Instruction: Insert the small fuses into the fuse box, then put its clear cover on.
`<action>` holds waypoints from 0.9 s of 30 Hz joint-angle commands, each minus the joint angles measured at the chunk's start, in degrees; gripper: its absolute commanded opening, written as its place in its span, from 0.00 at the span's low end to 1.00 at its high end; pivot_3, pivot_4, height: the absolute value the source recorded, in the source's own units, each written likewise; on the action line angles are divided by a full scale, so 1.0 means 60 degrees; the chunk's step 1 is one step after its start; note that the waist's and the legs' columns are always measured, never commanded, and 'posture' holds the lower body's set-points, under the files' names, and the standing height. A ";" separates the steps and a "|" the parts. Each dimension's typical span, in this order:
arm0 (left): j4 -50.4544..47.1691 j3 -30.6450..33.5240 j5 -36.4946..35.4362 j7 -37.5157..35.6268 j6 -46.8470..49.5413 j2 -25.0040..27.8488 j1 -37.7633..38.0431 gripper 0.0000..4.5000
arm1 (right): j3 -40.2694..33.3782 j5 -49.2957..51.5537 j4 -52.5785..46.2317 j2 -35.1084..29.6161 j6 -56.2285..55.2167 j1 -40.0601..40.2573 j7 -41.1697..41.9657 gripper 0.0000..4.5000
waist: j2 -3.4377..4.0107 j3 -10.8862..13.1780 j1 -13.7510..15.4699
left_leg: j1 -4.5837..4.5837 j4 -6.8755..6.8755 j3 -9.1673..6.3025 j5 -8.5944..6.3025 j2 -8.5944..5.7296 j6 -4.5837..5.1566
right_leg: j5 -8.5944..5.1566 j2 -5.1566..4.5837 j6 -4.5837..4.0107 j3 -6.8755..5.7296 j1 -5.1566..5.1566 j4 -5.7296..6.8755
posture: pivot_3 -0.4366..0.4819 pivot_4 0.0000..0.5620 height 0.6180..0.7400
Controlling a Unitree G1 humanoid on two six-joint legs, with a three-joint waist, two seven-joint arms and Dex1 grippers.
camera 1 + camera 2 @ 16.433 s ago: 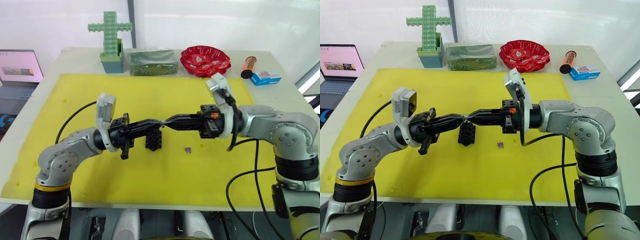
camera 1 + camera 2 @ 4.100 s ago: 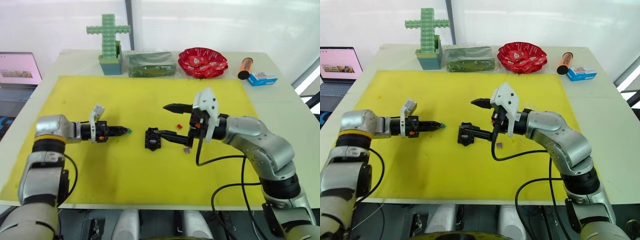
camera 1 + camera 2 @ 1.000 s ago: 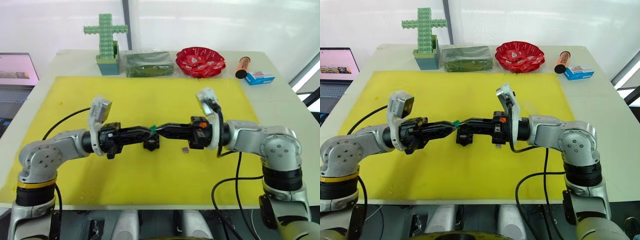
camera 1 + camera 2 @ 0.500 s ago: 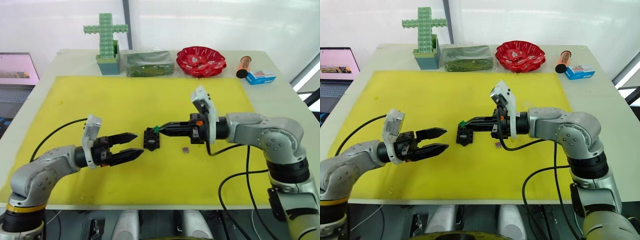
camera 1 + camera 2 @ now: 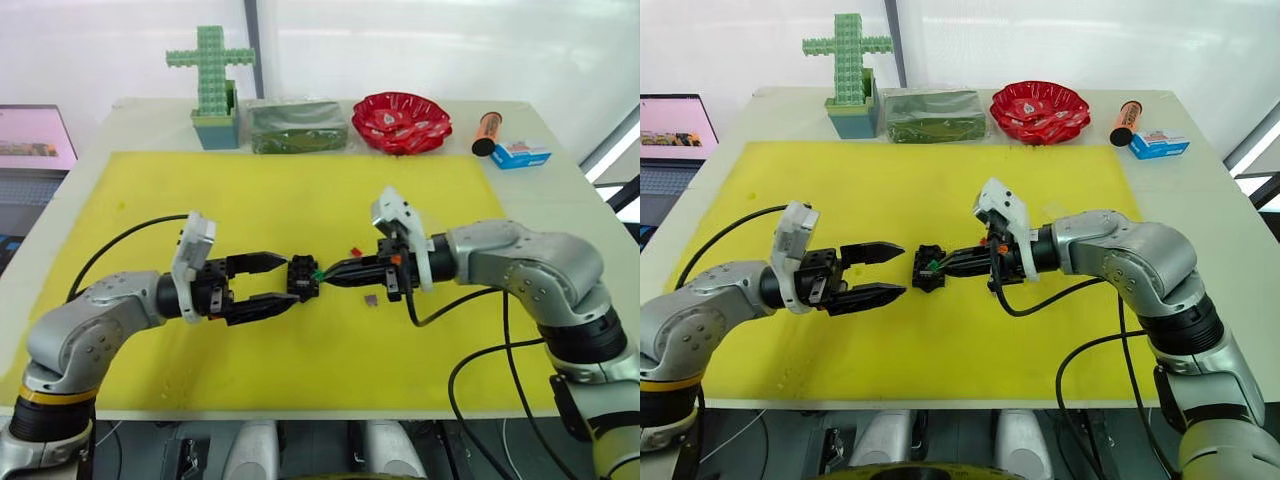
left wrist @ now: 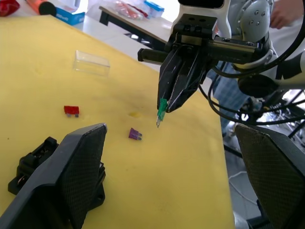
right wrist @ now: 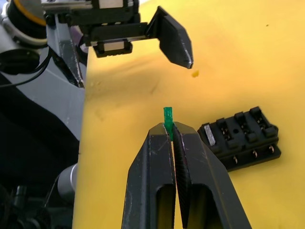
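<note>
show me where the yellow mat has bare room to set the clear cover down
Bare mat lies between the fuse box and the green box, and along the near edge. It is crowded around the fuse box: open left claw, right claw shut on the green fuse, red fuse and purple fuse.

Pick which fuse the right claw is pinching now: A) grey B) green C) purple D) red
B: the right claw is shut on the green fuse, while the red fuse and the purple fuse lie loose on the yellow mat.
</note>
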 commanded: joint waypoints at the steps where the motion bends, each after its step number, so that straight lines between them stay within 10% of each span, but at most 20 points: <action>1: 0.0122 -0.0266 0.0210 -0.0519 -0.0218 0.0105 -0.0395 0.78 | -0.0204 -0.0002 -0.0402 -0.0055 -0.0098 -0.0035 0.0236 0.00 | -0.0001 0.0000 0.0002 | 0.0000 0.0000 -0.0001 0.0000 0.0000 0.0000 | 0.0000 0.0001 0.0000 0.0000 0.0001 0.0001 | 0.48 0.27 1.00; 3: 0.0176 -0.0420 0.0291 -0.0671 -0.0177 0.0130 -0.0532 0.63 | -0.0240 0.0010 -0.0473 -0.0032 -0.0043 -0.0021 0.0247 0.00 | 0.0000 0.0000 0.0000 | 0.0000 0.0000 -0.0001 0.0000 0.0000 0.0000 | 0.0000 0.0001 0.0001 0.0000 0.0001 0.0001 | 0.48 0.27 1.00; 27: -0.0050 -0.0360 0.0328 -0.1665 -0.0200 0.0770 0.0106 0.63 | -0.0117 -0.0233 -0.0877 -0.0769 0.0018 0.0786 0.0923 0.00 | -0.0001 0.0002 0.0005 | 0.0000 0.0001 -0.0002 0.0000 0.0003 0.0000 | 0.0000 0.0001 0.0003 -0.0001 0.0002 0.0004 | 0.48 0.27 1.00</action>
